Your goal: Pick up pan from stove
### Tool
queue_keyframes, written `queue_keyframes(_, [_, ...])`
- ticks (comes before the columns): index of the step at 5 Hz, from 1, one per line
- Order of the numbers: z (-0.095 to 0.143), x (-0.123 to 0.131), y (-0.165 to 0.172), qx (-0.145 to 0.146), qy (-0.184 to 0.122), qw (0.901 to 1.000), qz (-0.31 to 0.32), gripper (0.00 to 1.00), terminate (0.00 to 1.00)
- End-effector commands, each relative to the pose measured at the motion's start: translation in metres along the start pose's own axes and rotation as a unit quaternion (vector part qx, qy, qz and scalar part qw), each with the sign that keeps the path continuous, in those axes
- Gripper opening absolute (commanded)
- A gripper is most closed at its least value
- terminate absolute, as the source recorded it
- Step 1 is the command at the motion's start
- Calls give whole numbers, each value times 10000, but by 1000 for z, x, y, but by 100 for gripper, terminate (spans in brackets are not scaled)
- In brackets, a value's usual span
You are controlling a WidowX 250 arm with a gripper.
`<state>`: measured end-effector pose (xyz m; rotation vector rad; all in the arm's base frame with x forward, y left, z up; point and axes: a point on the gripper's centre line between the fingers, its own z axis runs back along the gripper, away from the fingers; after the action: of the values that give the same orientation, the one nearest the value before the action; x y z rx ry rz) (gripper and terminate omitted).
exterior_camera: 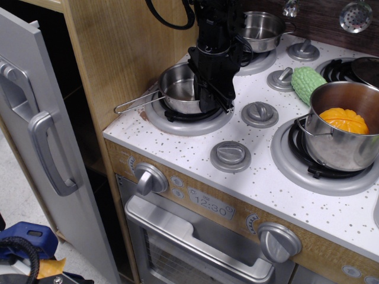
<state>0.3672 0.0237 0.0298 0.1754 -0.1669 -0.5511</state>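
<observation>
The pan (176, 89), a small shiny steel saucepan, is on the front left burner (177, 123) of the stove (195, 151). Its thin wire-loop handle (137, 102) points left and slopes slightly down. My black gripper (211, 99) comes down from above at the pan's right rim. The fingers stand close together on that rim, one inside the pan and one outside. The contact point itself is partly hidden by the gripper body. The pan looks slightly tilted.
A large steel pot (349, 148) holding an orange vegetable sits on the front right burner. A green vegetable (309, 83) lies behind it. A small steel pot (262, 28) stands on the back burner. A wooden wall (118, 47) is close to the pan's left, and a grey door (41, 148) stands open further left.
</observation>
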Motion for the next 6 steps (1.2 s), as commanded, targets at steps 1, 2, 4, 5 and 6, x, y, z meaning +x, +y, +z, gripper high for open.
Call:
queue_keyframes(1, [23,9,2,401,-265,9988,-101,0,0])
queue_keyframes(2, [33,9,-2,532,-238,9982,-156,0,0])
queue_keyframes(4, [49,5,5,785,-324,9958,-341,0,0])
queue_keyframes(5, [59,6,14,805,-285,9953,-461,0,0])
queue_keyframes(6, [68,7,21,756,-276,9950,-595,0,0])
